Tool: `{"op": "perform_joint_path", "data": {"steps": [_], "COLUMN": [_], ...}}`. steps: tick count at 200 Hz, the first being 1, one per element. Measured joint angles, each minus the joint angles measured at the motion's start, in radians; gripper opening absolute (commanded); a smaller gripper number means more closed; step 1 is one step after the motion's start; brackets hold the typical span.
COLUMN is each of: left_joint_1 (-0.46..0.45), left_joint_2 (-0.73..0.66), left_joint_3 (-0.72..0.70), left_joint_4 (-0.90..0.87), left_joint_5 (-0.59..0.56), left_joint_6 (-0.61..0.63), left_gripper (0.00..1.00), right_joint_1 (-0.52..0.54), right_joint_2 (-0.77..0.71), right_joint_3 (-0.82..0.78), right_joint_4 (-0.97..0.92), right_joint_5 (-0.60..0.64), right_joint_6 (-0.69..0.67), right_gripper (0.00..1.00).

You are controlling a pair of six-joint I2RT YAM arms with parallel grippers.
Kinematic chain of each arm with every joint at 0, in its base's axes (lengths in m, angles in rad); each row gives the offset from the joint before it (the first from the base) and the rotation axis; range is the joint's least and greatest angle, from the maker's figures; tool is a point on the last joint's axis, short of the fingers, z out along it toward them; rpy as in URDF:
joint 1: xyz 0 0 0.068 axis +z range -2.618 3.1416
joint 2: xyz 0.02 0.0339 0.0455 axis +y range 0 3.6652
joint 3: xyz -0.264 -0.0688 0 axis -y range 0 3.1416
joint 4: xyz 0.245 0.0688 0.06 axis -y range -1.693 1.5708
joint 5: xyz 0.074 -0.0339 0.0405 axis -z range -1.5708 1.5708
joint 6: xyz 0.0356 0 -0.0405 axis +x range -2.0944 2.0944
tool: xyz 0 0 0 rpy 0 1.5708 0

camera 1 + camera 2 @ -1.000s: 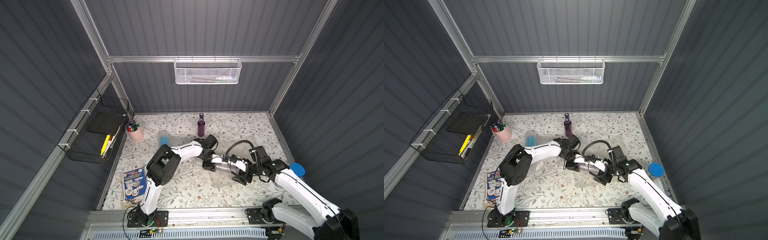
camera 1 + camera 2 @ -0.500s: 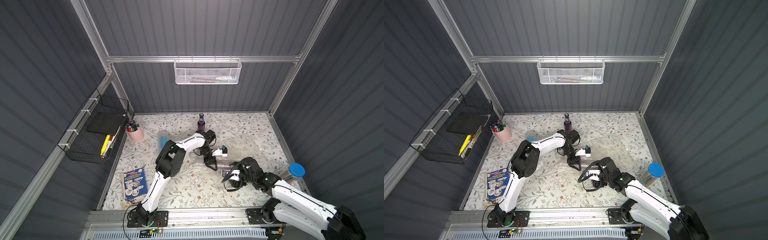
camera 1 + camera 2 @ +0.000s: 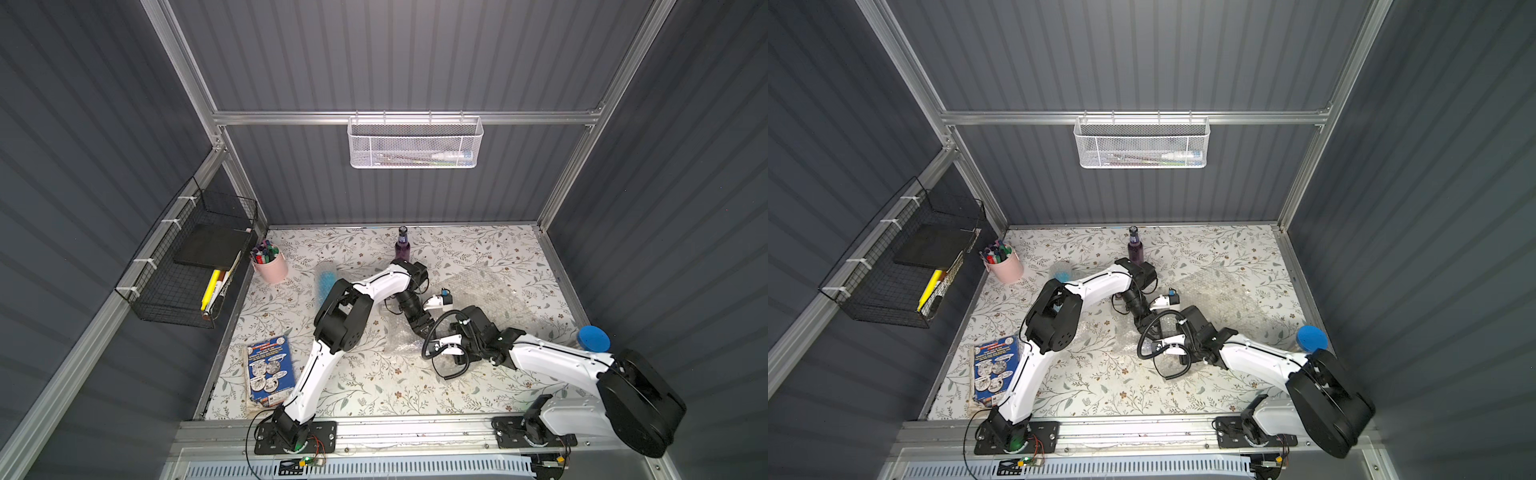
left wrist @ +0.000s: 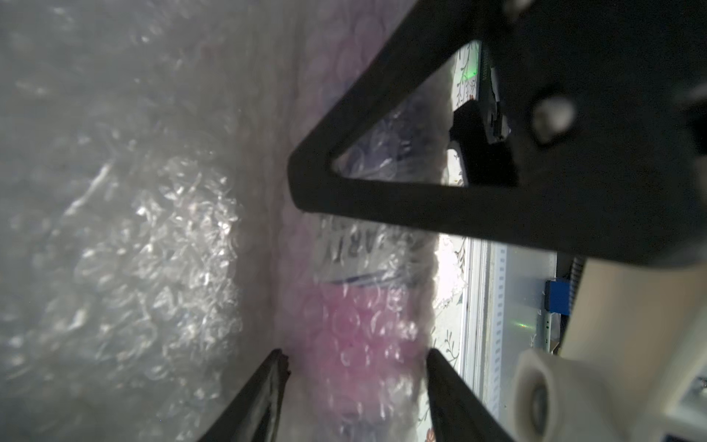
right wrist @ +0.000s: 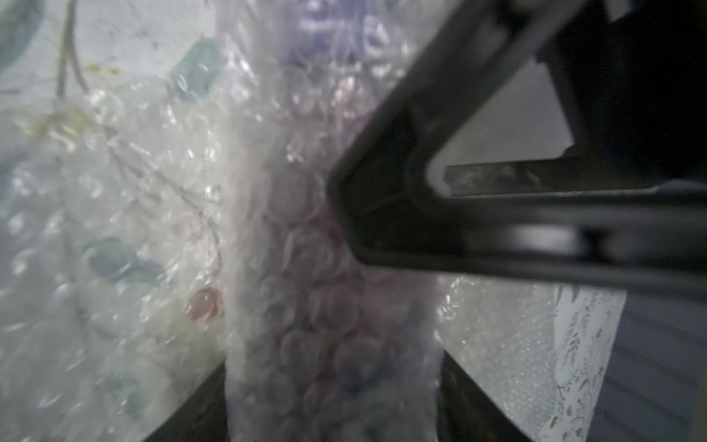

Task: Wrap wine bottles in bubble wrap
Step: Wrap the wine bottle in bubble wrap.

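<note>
Wrap [image 3: 397, 340] bunched at middle of table [image 3: 374, 390] in both top views, both arms bent over its right edge; spare sheet [image 3: 492, 286] further right, upright bottle [image 3: 402, 246] at far edge, bare; blue bottle [image 3: 326, 279] left, hazy, seemingly wrapped. Left wrist: bottle [image 4: 359, 317], purple-pink under bubbles, clamped by left jaws. Right wrist: same roll pinched between right jaws, loose flap flat beside it. Rolling step, likely midway. Next: hold both ends firm, turn roll over flap.
</note>
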Motion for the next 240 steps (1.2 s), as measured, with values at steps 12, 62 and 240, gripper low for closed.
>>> {"op": "perform_joint_path", "data": {"steps": [12, 62, 240], "left_joint_1": [0.001, 0.018, -0.073], "left_joint_2": [0.002, -0.032, -0.878], "left_joint_3": [0.009, 0.040, -0.932], "left_joint_4": [-0.010, 0.019, 0.819], "left_joint_5": [-0.005, -0.093, -0.592], "left_joint_6": [0.000, -0.014, 0.240], "left_gripper": [0.63, 0.82, 0.99], "right_joint_1": [0.006, -0.011, -0.263], "right_joint_2": [0.031, 0.087, 0.491], "right_joint_3": [0.031, 0.143, 0.495], "right_joint_4": [-0.028, -0.180, -0.637], "right_joint_5": [0.017, -0.047, -0.775], "right_joint_6": [0.017, 0.163, 0.459], "right_gripper": [0.61, 0.47, 0.51]}}
